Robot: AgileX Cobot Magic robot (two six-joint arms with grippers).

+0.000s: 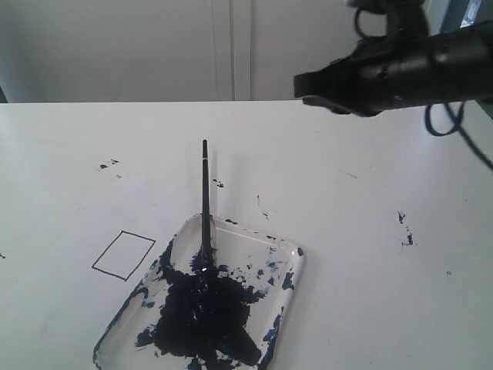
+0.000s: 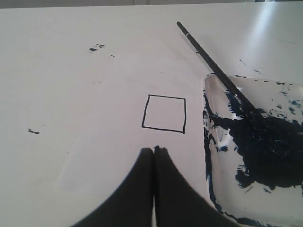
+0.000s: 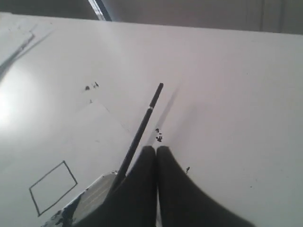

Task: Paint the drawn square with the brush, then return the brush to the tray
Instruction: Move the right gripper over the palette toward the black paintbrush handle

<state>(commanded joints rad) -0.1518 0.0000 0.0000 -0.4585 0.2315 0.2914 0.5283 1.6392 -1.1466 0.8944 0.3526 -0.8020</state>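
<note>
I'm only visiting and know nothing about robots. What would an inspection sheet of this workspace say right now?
Surface: white table, bare apart from stains.
Job's things: drawn square unpainted; brush with its tip in the dark paint blotch, handle leaning out over the rim; tray clear plastic, smeared.
Clutter: paint specks scattered on the table.
Grippers: left gripper shut, empty; right gripper shut, empty.
Cables: black cable looping under the right arm.
Surroundings: pale wall behind the table.

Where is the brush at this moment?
Exterior view, low centre: the brush rests with its painted tip in the tray, handle over the far rim, right of the drawn square.
</note>
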